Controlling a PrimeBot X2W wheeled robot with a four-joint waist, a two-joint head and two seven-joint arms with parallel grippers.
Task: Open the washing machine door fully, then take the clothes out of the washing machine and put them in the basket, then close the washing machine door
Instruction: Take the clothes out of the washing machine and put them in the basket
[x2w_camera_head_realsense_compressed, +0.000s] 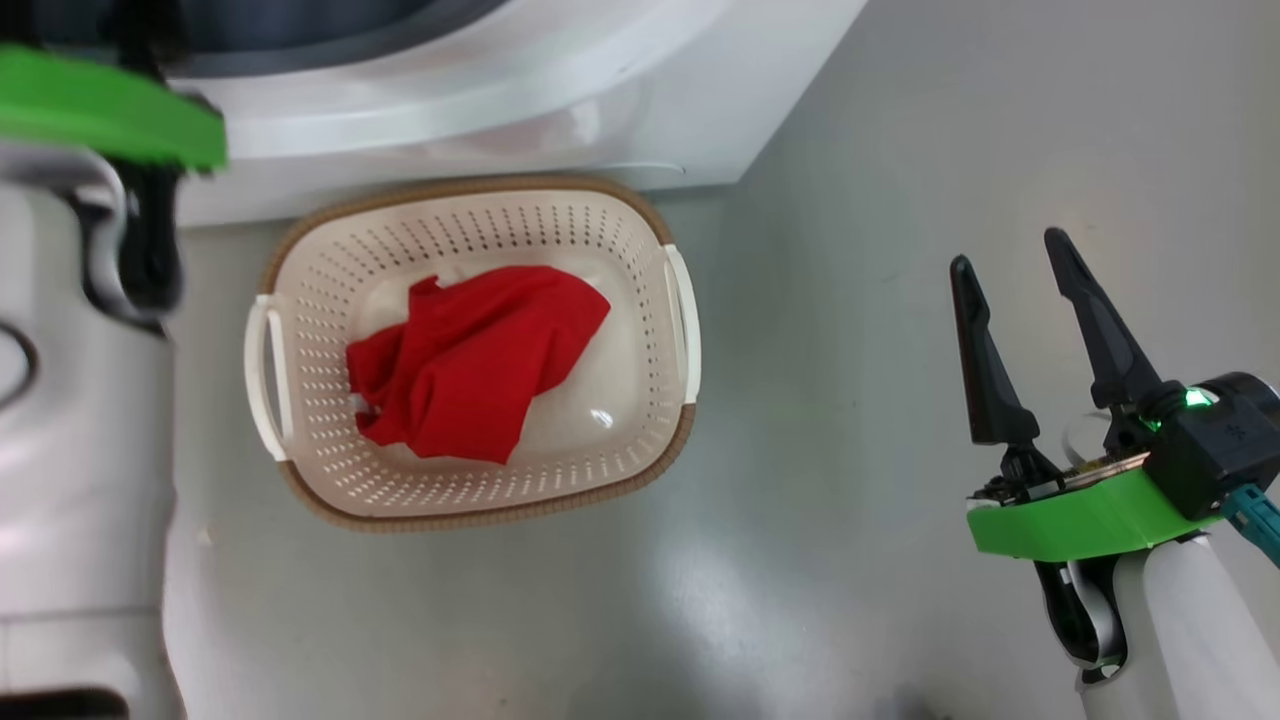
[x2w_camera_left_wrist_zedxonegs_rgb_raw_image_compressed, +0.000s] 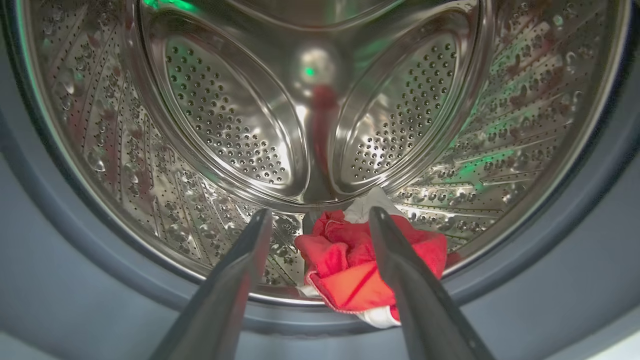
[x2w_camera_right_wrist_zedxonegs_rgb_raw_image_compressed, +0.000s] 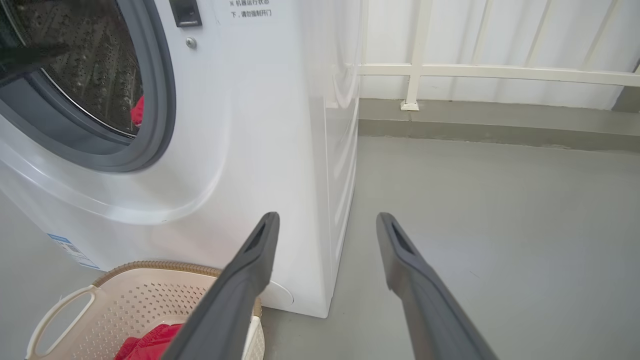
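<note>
The big white front-loading washing machine (x2w_camera_right_wrist_zedxonegs_rgb_raw_image_compressed: 280, 150) has a smooth, glossy shell. Its opening is lined by a matt grey rubber ring (x2w_camera_right_wrist_zedxonegs_rgb_raw_image_compressed: 162, 115) around a polished steel perforated drum (x2w_camera_left_wrist_zedxonegs_rgb_raw_image_compressed: 225, 125) with embossed ribs and oval dimpled panels on the back wall. One bright red soft garment with white trim (x2w_camera_left_wrist_zedxonegs_rgb_raw_image_compressed: 345, 270) lies crumpled at the drum's front lip, spilling onto the ring. The left gripper (x2w_camera_left_wrist_zedxonegs_rgb_raw_image_compressed: 320, 212) points into the opening, its two long dark fingers spread wide and clamping nothing. One finger crosses in front of the cloth, and contact cannot be confirmed. The small cream-white perforated plastic basket (x2w_camera_head_realsense_compressed: 640, 450), a rounded rectangle with a brown woven-look rim and two side handles, stands on the smooth grey floor (x2w_camera_head_realsense_compressed: 850, 450) just beside the foot of the machine's front. A second red garment (x2w_camera_head_realsense_compressed: 480, 360) lies bunched on its bottom. The right gripper (x2w_camera_head_realsense_compressed: 1008, 250) hangs over the floor well apart from the basket, fingers parted and empty. A small blue label (x2w_camera_right_wrist_zedxonegs_rgb_raw_image_compressed: 70, 250) sits low on the front panel, and a cream railing (x2w_camera_right_wrist_zedxonegs_rgb_raw_image_compressed: 475, 70) stands beyond the machine.
</note>
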